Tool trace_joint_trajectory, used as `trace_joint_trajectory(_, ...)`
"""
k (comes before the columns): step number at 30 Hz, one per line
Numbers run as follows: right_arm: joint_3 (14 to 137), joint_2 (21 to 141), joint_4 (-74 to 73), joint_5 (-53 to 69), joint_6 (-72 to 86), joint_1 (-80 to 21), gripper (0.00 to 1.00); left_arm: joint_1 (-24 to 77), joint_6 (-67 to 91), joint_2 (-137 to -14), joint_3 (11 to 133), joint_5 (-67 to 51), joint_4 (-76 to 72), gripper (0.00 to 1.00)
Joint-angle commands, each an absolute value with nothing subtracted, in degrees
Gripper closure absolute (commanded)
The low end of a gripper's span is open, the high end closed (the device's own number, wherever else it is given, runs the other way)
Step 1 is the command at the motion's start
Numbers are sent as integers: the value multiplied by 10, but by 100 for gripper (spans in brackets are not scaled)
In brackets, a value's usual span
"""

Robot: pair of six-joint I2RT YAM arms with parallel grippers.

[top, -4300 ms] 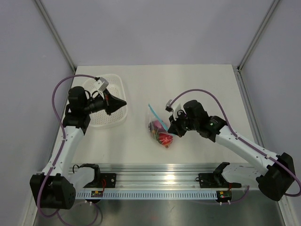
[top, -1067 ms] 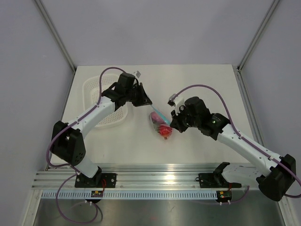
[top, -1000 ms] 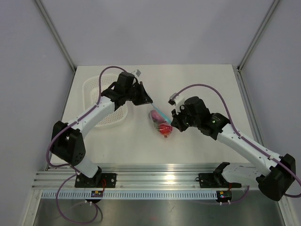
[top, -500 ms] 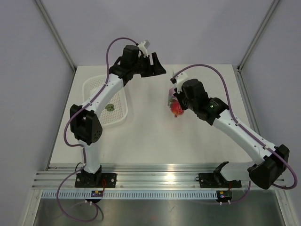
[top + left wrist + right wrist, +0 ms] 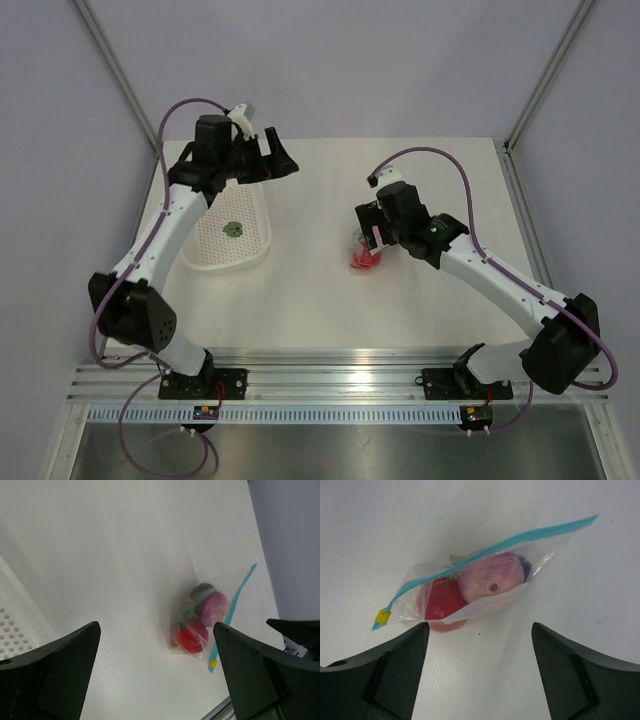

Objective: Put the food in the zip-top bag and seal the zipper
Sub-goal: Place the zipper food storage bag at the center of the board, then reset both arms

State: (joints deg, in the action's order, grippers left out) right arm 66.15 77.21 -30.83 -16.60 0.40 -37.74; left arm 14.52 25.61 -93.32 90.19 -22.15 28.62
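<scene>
So here's where we're at: the zip-top bag (image 5: pixel 470 592) is lying flat on the table (image 5: pixel 300 300), a bit right of the middle and well off every edge. The pink piece (image 5: pixel 492 580) and the red piece (image 5: pixel 442 602) are packed side by side inside it. The zipper (image 5: pixel 485 552) runs as one flat blue line along the mouth with its yellow tab (image 5: pixel 382 616) at one end. That looks closed to us, though we can't tell for sure that it's sealed all the way along.

The right gripper (image 5: pixel 480 627) hangs just above the bag with its jaws spread wide and nothing between them. We figure it sits there so its camera looks straight down on the seal.

The left gripper (image 5: pixel 156 630) is also wide open and empty. It's up high toward the back left corner, over the far end of the basket (image 5: pixel 262 240), which we guess keeps it out of the other arm's way.

One catch: a green leafy piece (image 5: pixel 232 228) is sitting in the basket, well apart from the bag. If that one counts as food, we're not done.
</scene>
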Motion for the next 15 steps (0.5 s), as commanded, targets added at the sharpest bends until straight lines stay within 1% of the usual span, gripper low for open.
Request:
trace_joint_trajectory(1, 693, 764, -298, -290, 122, -374, 2, 154, 214, -798, 861, -177, 287, 1)
trace_joint_trajectory(4, 700, 754, -317, -315, 164, -369, 1, 154, 200, -738, 792, -149, 294, 1)
trace_joint_trajectory(5, 694, 746, -316, -324, 173, -369, 1, 154, 194, -701, 760, -141, 295, 1)
trace_joint_trajectory(10, 659, 696, -322, -363, 230, -354, 0, 154, 193, -608, 670, -127, 302, 1)
trace_joint_trajectory(15, 646, 673, -359, -353, 259, -353, 1, 154, 205, -521, 580, -112, 294, 1)
